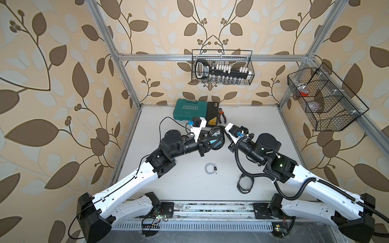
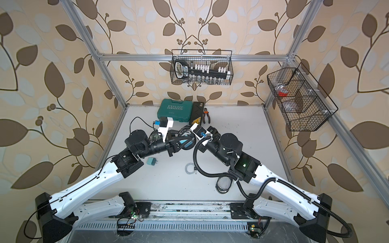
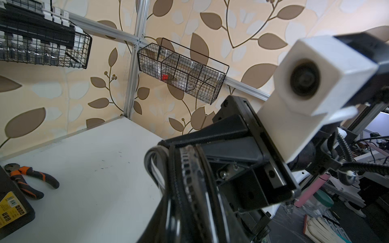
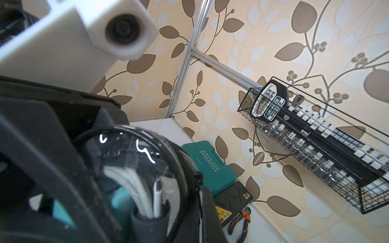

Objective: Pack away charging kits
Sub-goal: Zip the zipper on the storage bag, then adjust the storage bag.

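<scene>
1. The table (image 1: 179, 189) carries the loose things. The teal tool case (image 1: 186, 110) lies at its far edge and is the landmark here.
2. The black flat case (image 1: 213, 114) touches the tool case's right side.
3. The left gripper (image 1: 217, 142) sits just in front of the tool case, toward the robot. Its jaws are narrowed onto a filled pouch (image 4: 134, 160).
4. The right gripper (image 1: 222, 132) meets that pouch in front of the tool case and to its right. Its jaws are fully closed at the zipper rim, and what they pinch is hidden.
5. The filled pouch, between both grippers, holds a white cable (image 4: 141, 189) and a teal adapter (image 4: 120, 199).
6. The empty pouch (image 1: 245, 186) lies well in front of the tool case and to its right, partly under the right arm's hose.
7. The pliers (image 3: 40, 175) lie right of the tool case, just past the black flat case.
8. The loose cable (image 1: 206, 168), coiled, lies well in front of the tool case.
9. The loose plug adapter (image 2: 150, 162), seen in a top view, lies in front of the tool case and slightly to its left, beside the left arm.
</scene>
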Tool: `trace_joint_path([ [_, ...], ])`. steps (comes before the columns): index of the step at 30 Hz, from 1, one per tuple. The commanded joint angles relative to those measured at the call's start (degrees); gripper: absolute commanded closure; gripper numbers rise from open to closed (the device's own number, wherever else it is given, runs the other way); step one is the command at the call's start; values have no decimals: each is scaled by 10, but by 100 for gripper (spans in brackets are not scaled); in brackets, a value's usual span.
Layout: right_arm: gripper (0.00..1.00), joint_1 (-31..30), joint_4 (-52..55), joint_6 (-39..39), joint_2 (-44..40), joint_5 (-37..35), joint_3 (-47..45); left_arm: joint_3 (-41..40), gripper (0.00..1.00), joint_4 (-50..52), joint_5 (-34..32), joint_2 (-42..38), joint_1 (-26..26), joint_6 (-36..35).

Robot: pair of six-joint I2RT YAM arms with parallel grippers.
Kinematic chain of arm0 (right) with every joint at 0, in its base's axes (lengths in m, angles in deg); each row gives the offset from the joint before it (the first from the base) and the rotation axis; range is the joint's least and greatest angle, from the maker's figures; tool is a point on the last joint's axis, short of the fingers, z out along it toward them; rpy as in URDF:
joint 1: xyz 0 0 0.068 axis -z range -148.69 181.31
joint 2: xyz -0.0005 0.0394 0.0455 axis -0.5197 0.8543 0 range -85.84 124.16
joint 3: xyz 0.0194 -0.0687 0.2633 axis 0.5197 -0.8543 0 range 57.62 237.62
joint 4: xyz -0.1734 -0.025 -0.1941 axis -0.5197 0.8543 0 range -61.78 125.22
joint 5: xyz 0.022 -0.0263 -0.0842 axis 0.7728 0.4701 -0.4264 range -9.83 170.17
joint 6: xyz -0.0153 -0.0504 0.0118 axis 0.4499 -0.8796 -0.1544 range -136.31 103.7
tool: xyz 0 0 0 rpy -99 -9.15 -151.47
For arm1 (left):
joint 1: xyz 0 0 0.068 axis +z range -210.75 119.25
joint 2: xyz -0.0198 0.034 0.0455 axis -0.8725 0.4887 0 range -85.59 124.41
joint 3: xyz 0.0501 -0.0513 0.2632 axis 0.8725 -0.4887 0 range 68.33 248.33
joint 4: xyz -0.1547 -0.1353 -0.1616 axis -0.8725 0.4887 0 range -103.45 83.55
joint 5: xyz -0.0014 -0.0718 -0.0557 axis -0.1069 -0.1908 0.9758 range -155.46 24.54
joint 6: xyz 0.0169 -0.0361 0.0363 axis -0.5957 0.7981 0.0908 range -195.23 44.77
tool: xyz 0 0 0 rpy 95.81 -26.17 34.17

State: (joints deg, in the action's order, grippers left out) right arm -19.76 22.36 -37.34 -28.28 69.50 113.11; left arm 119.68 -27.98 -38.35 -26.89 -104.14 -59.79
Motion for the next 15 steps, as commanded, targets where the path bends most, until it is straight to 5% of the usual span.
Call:
trace_joint_path([
  [1, 100, 0, -107, 15, -10, 12, 41, -10, 100, 135, 92, 24, -13, -15],
  [13, 100, 19, -112, 91, -24, 13, 31, 4, 99, 153, 79, 30, -14, -25],
  [15, 100, 19, -127, 128, -24, 21, 15, 16, 78, 150, 69, 33, -14, -23],
])
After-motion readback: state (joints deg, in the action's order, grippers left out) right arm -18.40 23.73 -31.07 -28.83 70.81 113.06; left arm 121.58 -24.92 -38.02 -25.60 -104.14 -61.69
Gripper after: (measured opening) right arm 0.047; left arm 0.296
